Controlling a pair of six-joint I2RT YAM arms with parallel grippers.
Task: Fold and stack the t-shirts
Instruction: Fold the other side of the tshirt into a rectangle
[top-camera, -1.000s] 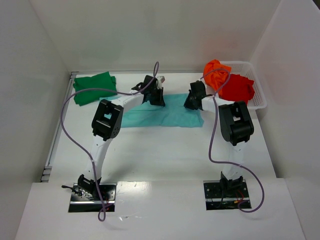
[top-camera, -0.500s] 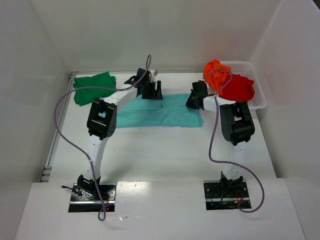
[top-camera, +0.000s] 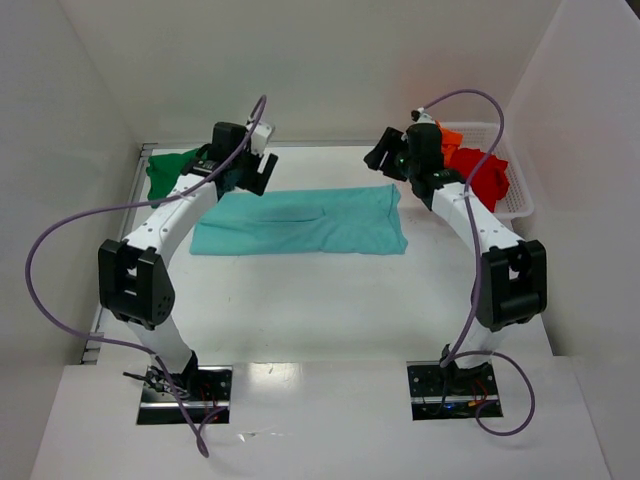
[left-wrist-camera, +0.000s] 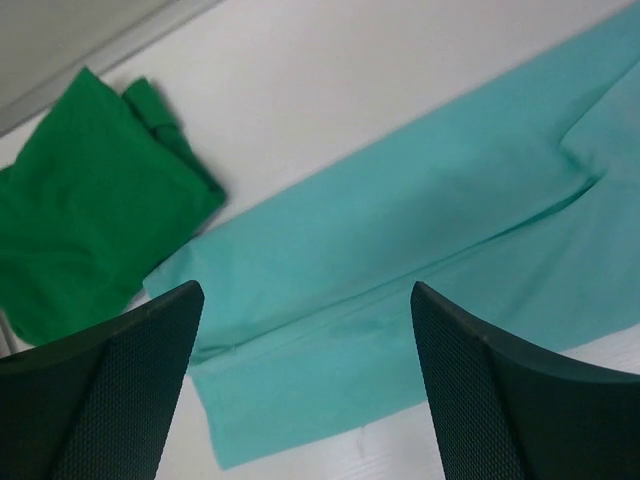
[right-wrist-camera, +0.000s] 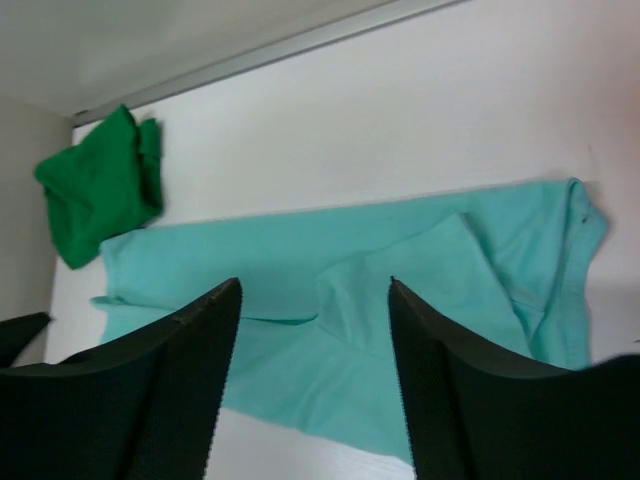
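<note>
A light teal t-shirt (top-camera: 300, 222) (left-wrist-camera: 420, 250) (right-wrist-camera: 350, 300) lies folded into a long strip across the middle of the table. The dark green t-shirt (top-camera: 165, 168) (left-wrist-camera: 85, 210) (right-wrist-camera: 95, 185) sits bunched at the back left. Orange (top-camera: 449, 134) and red (top-camera: 480, 172) t-shirts lie in the white basket (top-camera: 518, 190) at the back right. My left gripper (top-camera: 250, 172) (left-wrist-camera: 305, 300) hovers open above the strip's back left end, holding nothing. Raised over the strip's back right corner, my right gripper (top-camera: 383, 158) (right-wrist-camera: 312, 290) is open and empty too.
White walls close in the table on the left, back and right. A metal rail (top-camera: 112, 280) runs along the left edge. Purple cables (top-camera: 60, 240) loop from both arms.
Both grippers opened and let go of the teal shirt. They rose, and the left one pulled back toward its far corner. The shirt still lies as a flat strip.
</note>
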